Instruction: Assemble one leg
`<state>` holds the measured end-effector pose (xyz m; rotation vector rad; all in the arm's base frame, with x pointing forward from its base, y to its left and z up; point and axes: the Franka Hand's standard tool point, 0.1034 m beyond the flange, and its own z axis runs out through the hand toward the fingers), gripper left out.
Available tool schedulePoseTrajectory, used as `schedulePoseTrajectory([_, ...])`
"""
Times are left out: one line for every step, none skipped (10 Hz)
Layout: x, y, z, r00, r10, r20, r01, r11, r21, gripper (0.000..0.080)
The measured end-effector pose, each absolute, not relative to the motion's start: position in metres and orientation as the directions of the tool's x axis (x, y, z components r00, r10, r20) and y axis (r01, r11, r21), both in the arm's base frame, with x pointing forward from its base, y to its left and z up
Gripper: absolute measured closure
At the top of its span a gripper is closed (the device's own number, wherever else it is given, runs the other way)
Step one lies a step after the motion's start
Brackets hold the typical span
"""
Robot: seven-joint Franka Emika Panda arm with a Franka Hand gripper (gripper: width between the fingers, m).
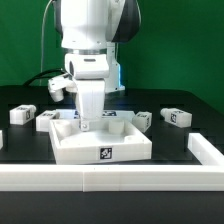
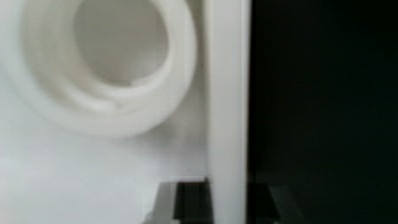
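1. The Franka arm's gripper (image 1: 85, 122) reaches straight down into the white square tray-shaped part (image 1: 75, 148), near its far corner on the exterior view's left.
2. The fingertips sit low behind the tray's raised rim. The jaws are nearly closed.
3. Four small tagged blocks lie loose on the black table (image 1: 20, 145), none at the gripper.
4. The first leg (image 1: 20, 114) is well apart from the tray on the exterior view's left. The second leg (image 1: 54, 88) lies just beside the tray's far corner on that side.
5. The third leg (image 1: 143, 119) sits just beside the tray's far corner on the exterior view's right, with the fourth leg (image 1: 177, 117) near it, farther right.
6. A fiducial tag (image 1: 104, 153) marks the tray's front wall, and a white rail (image 1: 100, 178) runs across the foreground.
7. The wrist view, blurred, shows a round socket (image 2: 107, 70) sunk into the tray's white surface (image 2: 89, 170), beside a straight edge and dark table.
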<state>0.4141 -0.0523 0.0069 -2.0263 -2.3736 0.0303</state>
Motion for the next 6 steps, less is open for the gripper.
schedulePoseTrajectory([0.414, -0.052, 0.007, -0.157, 0.988, 0.003, 0.987, 0.157, -0.028, 0.0742])
schedulePoseTrajectory([0.414, -0.052, 0.007, -0.157, 0.988, 0.003, 0.987, 0.157, -0.028, 0.0742])
schedulePoseTrajectory([0.414, -0.052, 0.007, -0.157, 0.988, 0.003, 0.987, 0.157, -0.028, 0.0742])
schedulePoseTrajectory([0.414, -0.052, 0.007, -0.157, 0.988, 0.003, 0.987, 0.157, -0.028, 0.0742])
schedulePoseTrajectory([0.416, -0.05, 0.007, -0.132, 0.991, 0.003, 0.991, 0.132, -0.027, 0.0742])
schedulePoseTrajectory([0.422, -0.039, 0.008, -0.09, 0.996, 0.003, 0.996, 0.09, -0.024, 0.0742])
